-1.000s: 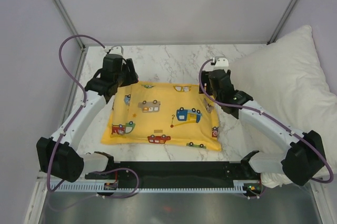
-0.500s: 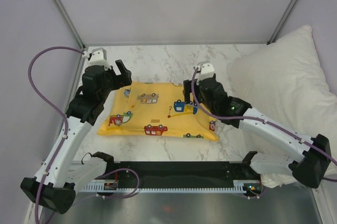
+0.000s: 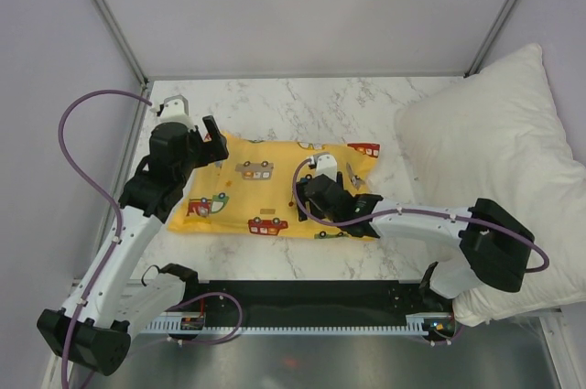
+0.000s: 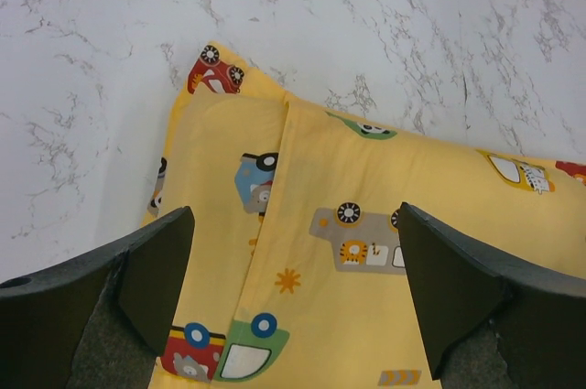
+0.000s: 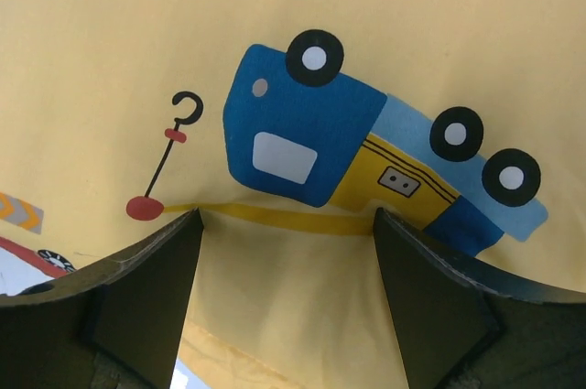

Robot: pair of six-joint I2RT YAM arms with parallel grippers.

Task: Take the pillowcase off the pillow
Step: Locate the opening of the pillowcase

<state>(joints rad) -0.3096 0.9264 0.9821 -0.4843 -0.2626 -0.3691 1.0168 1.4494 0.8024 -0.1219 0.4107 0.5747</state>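
The yellow pillowcase (image 3: 265, 183) with cartoon cars lies flat in the middle of the marble table (image 3: 302, 105). The pillow is outside it. My left gripper (image 3: 214, 140) hovers open high above the case's left end, with nothing between its fingers. In the left wrist view a lengthwise fold in the pillowcase (image 4: 366, 178) runs under the left gripper (image 4: 295, 224). My right gripper (image 3: 309, 208) is low on the case's near right part. In the right wrist view the right gripper (image 5: 287, 220) is open and presses into the pillowcase (image 5: 302, 133) by a blue truck print. Fabric bulges between the fingers.
A large white pillow (image 3: 485, 160) leans at the right side, close to the right arm's elbow. Metal frame posts (image 3: 105, 14) rise at the back corners. A black rail (image 3: 302, 293) runs along the near table edge.
The left gripper opened wide and drew back over the case's left end. The right gripper swung left and down onto the case. The case shifted a little and its right end bunched.
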